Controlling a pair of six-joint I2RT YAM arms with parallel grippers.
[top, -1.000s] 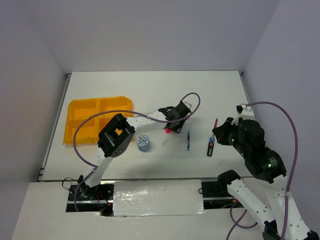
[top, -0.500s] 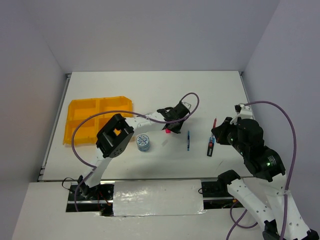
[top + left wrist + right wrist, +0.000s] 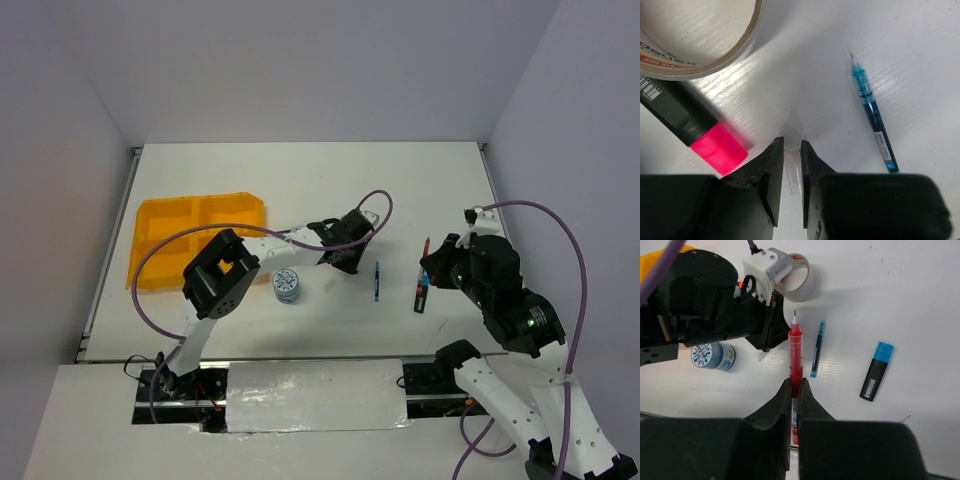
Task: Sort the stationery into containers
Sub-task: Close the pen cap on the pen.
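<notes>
White tabletop (image 3: pixel 300 180) spreads under both arms. Stretched low toward the middle, the left gripper (image 3: pixel 792 145) points down, jaws almost together, a small clear sliver (image 3: pixel 794 172) in the slit. A pink highlighter (image 3: pixel 695 127) lies just left of it, a blue pen (image 3: pixel 873 117) to its right, and a grey tape ring (image 3: pixel 700 45) beyond. Bent and lifted, the right gripper (image 3: pixel 794 385) clamps a red pen (image 3: pixel 795 347), tip forward. The yellow tray (image 3: pixel 165 222) sits far to its left.
</notes>
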